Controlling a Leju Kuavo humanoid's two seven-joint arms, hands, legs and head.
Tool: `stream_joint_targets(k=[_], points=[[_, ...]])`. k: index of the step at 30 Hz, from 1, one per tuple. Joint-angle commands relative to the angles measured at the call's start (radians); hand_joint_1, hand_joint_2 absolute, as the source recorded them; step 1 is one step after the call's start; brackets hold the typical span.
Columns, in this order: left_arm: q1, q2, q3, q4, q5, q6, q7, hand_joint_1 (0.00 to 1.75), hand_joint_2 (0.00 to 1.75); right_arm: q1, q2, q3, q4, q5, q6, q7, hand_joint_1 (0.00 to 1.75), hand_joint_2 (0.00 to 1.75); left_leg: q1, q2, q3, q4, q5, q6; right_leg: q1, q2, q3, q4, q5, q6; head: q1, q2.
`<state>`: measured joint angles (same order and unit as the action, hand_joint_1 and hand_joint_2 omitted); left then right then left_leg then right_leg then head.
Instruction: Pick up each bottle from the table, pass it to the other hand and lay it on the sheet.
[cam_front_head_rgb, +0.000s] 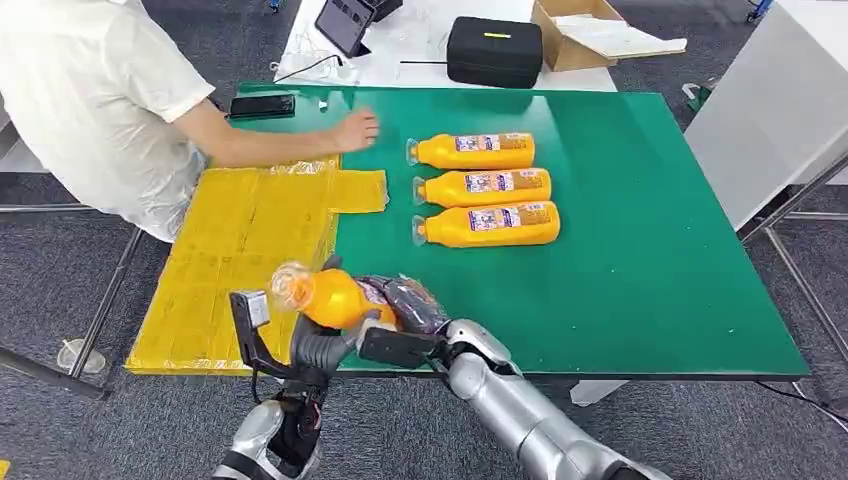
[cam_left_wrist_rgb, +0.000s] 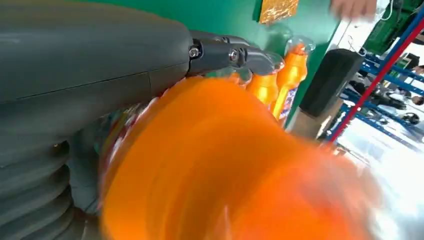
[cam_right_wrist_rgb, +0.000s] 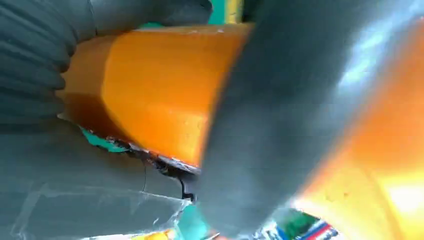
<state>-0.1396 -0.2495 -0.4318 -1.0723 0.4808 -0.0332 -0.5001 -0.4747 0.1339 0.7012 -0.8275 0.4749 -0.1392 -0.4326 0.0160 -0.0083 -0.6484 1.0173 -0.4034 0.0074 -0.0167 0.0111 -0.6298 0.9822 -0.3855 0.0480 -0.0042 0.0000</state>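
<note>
1. Orange plastic juice bottle with a clear cap (cam_front_head_rgb: 325, 295) is held above the near edge of the green table (cam_front_head_rgb: 650, 250), cap toward the crinkled yellow sheet (cam_front_head_rgb: 240, 250).
2. Right hand (cam_front_head_rgb: 405, 305) is wrapped round the bottle's labelled body; left hand (cam_front_head_rgb: 320, 345) presses against it from beneath. Only the right grips it.
3. Three more orange bottles lie side by side mid-table: far (cam_front_head_rgb: 475, 151), middle (cam_front_head_rgb: 485, 186), near (cam_front_head_rgb: 490, 225), caps toward the sheet.
4. A person's hand (cam_front_head_rgb: 355, 130) rests at the sheet's far corner.
5. Beyond the table: black case (cam_front_head_rgb: 494, 50), cardboard box (cam_front_head_rgb: 580, 30); black phone (cam_front_head_rgb: 262, 105) at the far-left edge.
</note>
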Motion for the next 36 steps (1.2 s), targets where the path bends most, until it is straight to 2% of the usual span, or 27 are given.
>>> stream_joint_targets(k=[1, 8, 9, 10, 11, 12, 13, 14, 16, 20, 22, 23, 25, 26, 27, 28, 29, 30, 32, 33, 34, 35, 36], points=[[-0.022, 0.009, 0.033, 0.019, 0.041, -0.021, 0.004, 0.00, 1.75, -0.001, -0.027, 0.057, -0.057, -0.024, 0.007, 0.016, 1.75, 1.75, 0.000, 0.000, 0.004, 0.000, -0.001, 0.000, 0.000, -0.001, 0.004, 0.000, -0.002, -0.002, 0.000, 0.000], [-0.036, 0.006, 0.032, 0.030, 0.039, -0.032, -0.015, 0.02, 1.75, 0.002, -0.025, 0.067, -0.064, -0.041, 0.021, 0.000, 1.73, 1.75, 0.000, 0.000, 0.004, 0.000, -0.002, 0.001, 0.001, -0.001, 0.005, 0.000, -0.002, -0.002, 0.000, 0.000], [-0.035, 0.006, 0.035, 0.023, 0.042, -0.037, -0.022, 1.20, 1.75, -0.001, -0.024, 0.070, -0.064, -0.043, 0.024, -0.001, 1.75, 1.75, 0.000, 0.000, 0.007, 0.000, -0.003, 0.001, 0.001, -0.002, 0.007, 0.000, -0.003, -0.003, 0.000, 0.000], [-0.035, 0.005, 0.037, 0.015, 0.043, -0.041, -0.030, 1.75, 1.75, -0.003, -0.025, 0.071, -0.064, -0.044, 0.026, -0.001, 1.71, 1.75, 0.000, 0.001, 0.008, 0.000, -0.003, 0.001, 0.001, -0.002, 0.008, 0.000, -0.003, -0.003, 0.000, 0.000], [-0.031, 0.003, 0.043, -0.001, 0.035, -0.029, -0.054, 1.75, 1.75, -0.005, -0.025, 0.070, -0.061, -0.047, 0.029, 0.001, 1.59, 1.75, 0.000, 0.000, 0.002, 0.000, -0.001, 0.000, 0.000, -0.001, 0.002, 0.000, -0.001, -0.001, 0.000, 0.000], [-0.030, 0.002, 0.047, -0.008, 0.036, -0.027, -0.057, 1.75, 1.75, -0.004, -0.025, 0.069, -0.059, -0.048, 0.029, 0.002, 1.50, 1.75, 0.000, 0.000, 0.004, 0.000, -0.001, 0.001, 0.000, -0.001, 0.004, 0.000, -0.002, -0.002, 0.000, 0.000], [-0.027, 0.000, 0.058, -0.024, 0.043, -0.020, -0.061, 1.75, 1.75, 0.000, -0.024, 0.066, -0.055, -0.052, 0.027, 0.004, 0.79, 1.75, 0.000, 0.001, 0.005, 0.000, -0.002, 0.001, 0.001, -0.001, 0.005, 0.001, -0.002, -0.002, 0.000, 0.000], [-0.023, -0.004, 0.074, -0.038, 0.039, 0.015, -0.071, 1.75, 1.75, 0.013, -0.018, 0.051, -0.054, -0.065, 0.012, 0.003, 0.00, 1.75, 0.000, 0.001, 0.005, 0.000, -0.002, 0.001, 0.001, -0.001, 0.005, 0.001, -0.002, -0.002, 0.000, 0.000], [-0.020, -0.006, 0.088, -0.055, -0.001, 0.110, -0.102, 1.75, 1.75, 0.048, -0.011, 0.035, -0.067, -0.084, -0.002, -0.007, 0.00, 1.75, 0.001, 0.001, 0.004, 0.000, -0.002, 0.000, 0.001, -0.001, 0.004, 0.000, -0.002, -0.002, 0.000, 0.000], [-0.009, -0.006, 0.113, -0.073, -0.005, 0.180, -0.125, 1.75, 1.75, 0.116, -0.012, 0.015, -0.097, -0.094, -0.069, -0.018, 0.00, 1.75, 0.001, -0.001, 0.003, -0.001, -0.001, 0.000, 0.001, -0.002, 0.004, -0.001, -0.001, -0.002, 0.000, 0.000], [-0.007, -0.002, 0.119, -0.079, -0.008, 0.194, -0.130, 1.75, 1.75, 0.131, -0.013, 0.010, -0.105, -0.091, -0.093, -0.026, 0.00, 1.75, 0.001, -0.001, 0.008, -0.001, -0.003, 0.001, 0.001, -0.004, 0.009, -0.001, -0.004, -0.003, 0.000, 0.000], [-0.006, -0.002, 0.126, -0.083, -0.008, 0.204, -0.133, 1.75, 1.75, 0.139, -0.012, 0.004, -0.112, -0.087, -0.114, -0.032, 0.00, 1.75, 0.001, 0.001, 0.003, -0.001, -0.001, 0.000, 0.001, 0.000, 0.003, -0.001, -0.001, -0.001, 0.000, 0.000], [0.019, -0.020, 0.165, -0.133, -0.026, 0.261, -0.148, 1.75, 1.75, 0.187, -0.019, -0.025, -0.153, -0.074, -0.208, -0.068, 0.00, 1.75, 0.001, 0.000, 0.004, 0.000, -0.002, 0.000, 0.001, -0.001, 0.004, -0.001, -0.002, -0.002, 0.000, 0.000], [0.021, -0.018, 0.166, -0.140, -0.028, 0.263, -0.145, 1.75, 1.75, 0.193, -0.023, -0.024, -0.159, -0.073, -0.209, -0.069, 0.00, 1.75, 0.001, 0.000, 0.009, 0.000, -0.004, 0.001, 0.001, -0.002, 0.009, 0.000, -0.004, -0.003, 0.000, 0.000], [0.032, -0.022, 0.197, -0.166, -0.027, 0.326, -0.140, 1.64, 1.75, 0.244, -0.012, -0.078, -0.202, -0.046, -0.365, -0.119, 0.00, 1.75, 0.001, -0.001, 0.006, 0.000, -0.003, 0.001, 0.001, -0.003, 0.007, 0.000, -0.004, -0.003, 0.000, 0.000], [0.035, -0.020, 0.214, -0.177, -0.024, 0.353, -0.134, 1.66, 1.75, 0.268, -0.016, -0.091, -0.228, -0.023, -0.424, -0.132, 0.00, 1.75, 0.001, -0.001, 0.003, 0.000, -0.002, 0.000, 0.001, -0.003, 0.003, -0.001, -0.002, -0.002, 0.000, 0.000], [0.036, -0.016, 0.220, -0.181, -0.022, 0.353, -0.129, 1.71, 1.75, 0.276, -0.021, -0.090, -0.243, -0.022, -0.424, -0.132, 0.00, 0.00, 0.001, -0.001, 0.001, 0.000, -0.001, 0.000, 0.001, -0.002, 0.002, -0.001, -0.002, -0.002, 0.000, 0.000], [0.032, -0.019, 0.241, -0.179, -0.030, 0.400, -0.131, 1.75, 1.75, 0.301, -0.019, -0.112, -0.264, 0.019, -0.526, -0.144, 0.00, 0.00, 0.001, -0.001, 0.004, 0.000, -0.002, 0.000, 0.001, -0.002, 0.004, 0.000, -0.003, -0.002, 0.000, 0.000], [0.025, -0.015, 0.254, -0.173, -0.040, 0.432, -0.133, 1.75, 1.75, 0.321, -0.021, -0.125, -0.286, 0.019, -0.556, -0.156, 0.00, 0.00, 0.001, -0.001, 0.004, 0.000, -0.003, 0.000, 0.001, -0.003, 0.005, 0.000, -0.003, -0.003, 0.000, 0.000], [0.012, -0.013, 0.251, -0.150, -0.117, 0.549, -0.161, 1.57, 1.75, 0.361, 0.012, -0.217, -0.319, 0.061, -0.559, -0.205, 0.00, 0.00, 0.000, -0.001, 0.002, 0.000, -0.002, 0.000, 0.001, -0.002, 0.002, 0.000, -0.002, -0.002, 0.000, 0.000], [0.002, -0.005, 0.234, -0.137, -0.154, 0.579, -0.183, 1.57, 1.75, 0.373, 0.023, -0.243, -0.330, 0.086, -0.559, -0.216, 0.00, 0.00, 0.000, -0.001, 0.004, 0.000, -0.002, 0.000, 0.001, -0.002, 0.004, 0.000, -0.003, -0.002, 0.000, 0.000], [-0.014, -0.006, 0.230, -0.117, -0.155, 0.581, -0.185, 1.68, 1.75, 0.380, 0.024, -0.244, -0.334, 0.090, -0.559, -0.218, 0.00, 0.00, 0.001, -0.002, 0.002, 0.000, -0.002, 0.000, 0.001, -0.003, 0.003, 0.000, -0.003, -0.002, 0.000, 0.000], [-0.040, 0.014, 0.199, -0.077, -0.334, 0.731, -0.198, 1.75, 1.75, 0.406, 0.051, -0.316, -0.363, 0.146, -0.559, -0.251, 0.00, 0.00, 0.000, -0.003, 0.004, 0.000, -0.002, 0.000, 0.001, -0.004, 0.005, 0.000, -0.003, -0.003, 0.000, 0.000]])
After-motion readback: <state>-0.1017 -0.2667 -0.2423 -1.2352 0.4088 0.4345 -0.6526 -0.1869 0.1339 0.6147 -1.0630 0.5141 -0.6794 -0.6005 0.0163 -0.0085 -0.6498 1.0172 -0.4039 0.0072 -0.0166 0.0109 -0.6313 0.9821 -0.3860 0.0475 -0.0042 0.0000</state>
